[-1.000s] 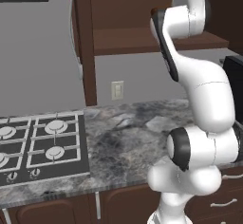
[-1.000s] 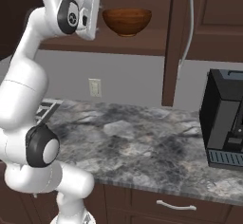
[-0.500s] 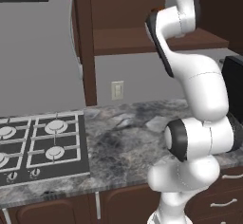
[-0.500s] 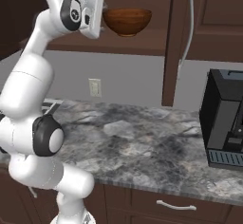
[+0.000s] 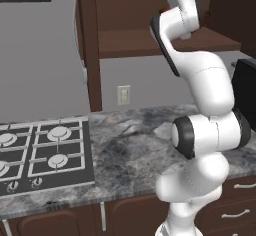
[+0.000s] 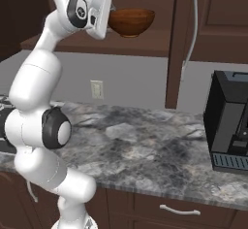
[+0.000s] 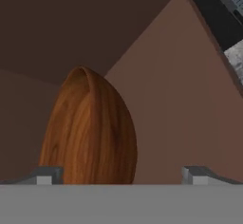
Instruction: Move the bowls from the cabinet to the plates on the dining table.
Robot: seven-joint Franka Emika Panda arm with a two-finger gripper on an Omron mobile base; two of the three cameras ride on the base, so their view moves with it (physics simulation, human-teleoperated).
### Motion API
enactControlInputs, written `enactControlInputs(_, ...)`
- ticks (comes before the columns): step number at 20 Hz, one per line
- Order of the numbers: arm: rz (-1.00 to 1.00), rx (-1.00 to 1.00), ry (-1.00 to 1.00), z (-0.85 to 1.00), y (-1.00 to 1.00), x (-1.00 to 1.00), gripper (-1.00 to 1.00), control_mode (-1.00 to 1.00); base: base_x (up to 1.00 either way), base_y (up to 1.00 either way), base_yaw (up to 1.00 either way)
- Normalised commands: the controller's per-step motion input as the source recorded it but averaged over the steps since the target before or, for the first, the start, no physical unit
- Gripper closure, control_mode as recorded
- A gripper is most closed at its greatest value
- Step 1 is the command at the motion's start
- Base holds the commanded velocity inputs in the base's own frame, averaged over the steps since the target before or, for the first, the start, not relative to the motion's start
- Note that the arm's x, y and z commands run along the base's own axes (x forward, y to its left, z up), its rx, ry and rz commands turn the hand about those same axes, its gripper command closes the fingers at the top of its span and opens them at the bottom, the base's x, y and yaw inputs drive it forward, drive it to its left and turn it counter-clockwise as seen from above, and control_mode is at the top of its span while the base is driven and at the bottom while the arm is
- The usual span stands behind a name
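Hand view first: we're looking straight at the glossy reddish-brown wooden bowl, seen edge-on, with the gripper spread wide and one fingertip low beside it, nothing clamped yet. From the right base view, that bowl sits on the inner shelf of the dark brown wooden wall cabinet, right at the hand. Here's our worry: the bowl is round and slick, so a pinch on the curved wall instead of the rim could squirt it back or off the shelf edge. Below us stretches a grey marbled stone counter, a black gas hob to the left, a black coffee machine to the right, a wall socket behind.
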Motion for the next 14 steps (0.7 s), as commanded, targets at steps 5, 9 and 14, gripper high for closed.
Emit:
enactControlInputs(5,-0.05,0.00,0.00,-0.06,-0.03,0.35,-1.00,-1.00,0.00,0.00,0.00)
enactControlInputs(9,-0.02,0.00,0.00,-0.05,-0.08,0.34,-1.00,-1.00,0.00,0.00,0.00)
enactControlInputs(14,-0.01,0.00,0.00,-0.02,-0.10,0.33,-1.00,-1.00,0.00,0.00,0.00)
